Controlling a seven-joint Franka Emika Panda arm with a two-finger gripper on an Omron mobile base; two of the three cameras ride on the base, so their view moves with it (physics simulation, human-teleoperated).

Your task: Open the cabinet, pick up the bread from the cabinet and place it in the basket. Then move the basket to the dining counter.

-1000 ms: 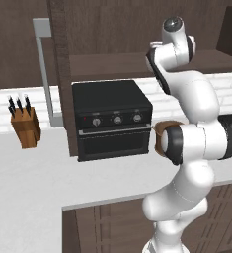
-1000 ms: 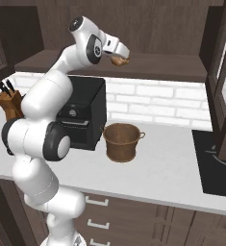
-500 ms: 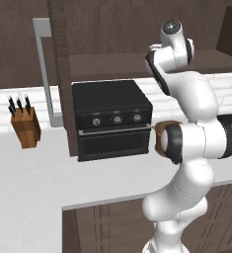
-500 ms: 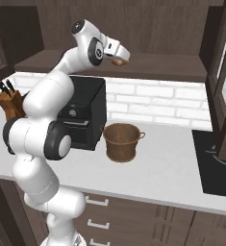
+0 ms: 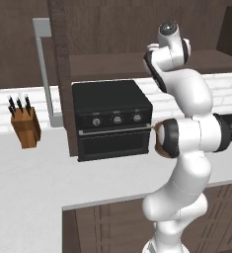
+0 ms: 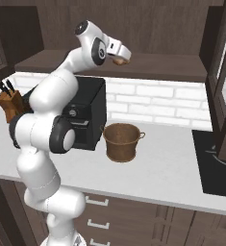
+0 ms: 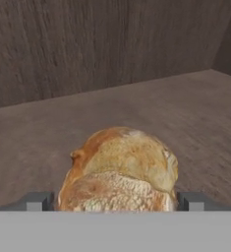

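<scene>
The robot's gripper (image 7: 117, 202) reached into the open cabinet (image 6: 148, 29), its two fingertips (image 7: 38, 201) spread wide, one on either side of the bread (image 7: 121, 170). The golden-brown loaf sat directly ahead of the gripper on the cabinet's dark wooden shelf (image 7: 195, 108), between the fingers but apparently not yet squeezed; whether the pads touched the crust could not be told. The task looked to be about a third of the way through: the cabinet door (image 6: 225, 77) stood swung open off to the gripper's right, while the grasp, the drop into the basket and the carry to the dining counter all remained to be done. Beyond the loaf, the shelf ran back to the cabinet's wood-grain rear wall. Below the gripper and a little to its right, the woven basket (image 6: 122, 141) waited upright and empty on the white worktop (image 6: 162, 173), just beside a black countertop oven (image 5: 112, 118). Farther off to the gripper's left stood a wooden knife block (image 5: 24, 126). White brick (image 6: 167, 103) backed the worktop, with brown base cabinets (image 6: 133, 221) beneath.
</scene>
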